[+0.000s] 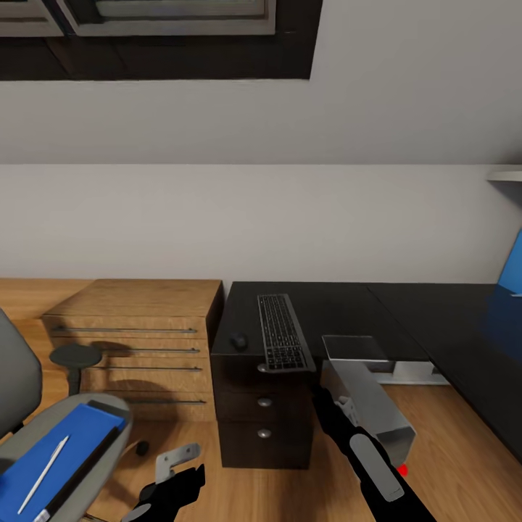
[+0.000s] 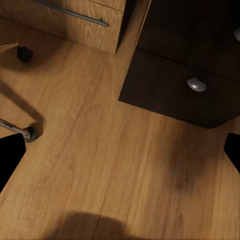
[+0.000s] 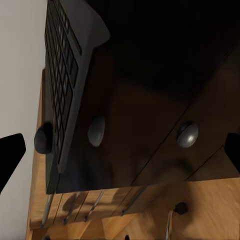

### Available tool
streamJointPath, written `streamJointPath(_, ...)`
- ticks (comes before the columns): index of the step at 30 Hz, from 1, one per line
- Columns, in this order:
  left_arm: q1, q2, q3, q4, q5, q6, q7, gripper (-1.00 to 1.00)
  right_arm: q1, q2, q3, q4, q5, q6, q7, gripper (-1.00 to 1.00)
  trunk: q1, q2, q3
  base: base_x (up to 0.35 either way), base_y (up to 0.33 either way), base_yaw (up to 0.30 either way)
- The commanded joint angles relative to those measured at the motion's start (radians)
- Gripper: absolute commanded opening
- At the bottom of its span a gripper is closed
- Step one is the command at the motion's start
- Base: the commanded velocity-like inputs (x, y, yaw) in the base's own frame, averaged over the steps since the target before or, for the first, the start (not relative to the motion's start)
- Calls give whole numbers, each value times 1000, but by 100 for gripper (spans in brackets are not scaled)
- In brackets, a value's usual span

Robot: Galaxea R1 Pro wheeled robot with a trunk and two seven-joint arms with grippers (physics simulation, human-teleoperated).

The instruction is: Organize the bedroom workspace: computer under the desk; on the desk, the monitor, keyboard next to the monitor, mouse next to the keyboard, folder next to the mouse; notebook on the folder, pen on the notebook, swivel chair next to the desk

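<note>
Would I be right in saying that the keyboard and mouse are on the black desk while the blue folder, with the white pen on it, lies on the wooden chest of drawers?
Not quite: the head view shows the folder, pen on top, lying on the swivel chair seat, not the chest. The keyboard and mouse are indeed on the desk.

A light wooden chest of drawers (image 1: 134, 348) sits centre-left; dark window frames (image 1: 156, 36) fill the upper left. Wooden floor (image 1: 449, 449) spans the bottom.

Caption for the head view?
Keyboard overhanging the black desk edge, mouse beside it; folder and pen on the swivel chair.
</note>
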State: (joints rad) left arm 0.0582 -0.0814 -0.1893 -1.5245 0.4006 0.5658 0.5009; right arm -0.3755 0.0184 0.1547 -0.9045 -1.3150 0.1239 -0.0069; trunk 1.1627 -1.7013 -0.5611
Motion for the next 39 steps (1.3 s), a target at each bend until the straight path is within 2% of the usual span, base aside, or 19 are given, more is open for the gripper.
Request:
streamJointPath(1,0,0,-1,-1,11,1,10,100,0,0,0,-1,-7,2,-1,100,0,0,-1,82,0,0)
streamJointPath(28,0,0,-1,0,11,1,9,100,0,0,0,-1,-7,1,-1,100,0,0,-1,114,0,0)
streamJointPath(39,0,0,-2,0,11,2,8,100,0,0,0,-1,-7,2,-1,100,0,0,-1,17,33,0)
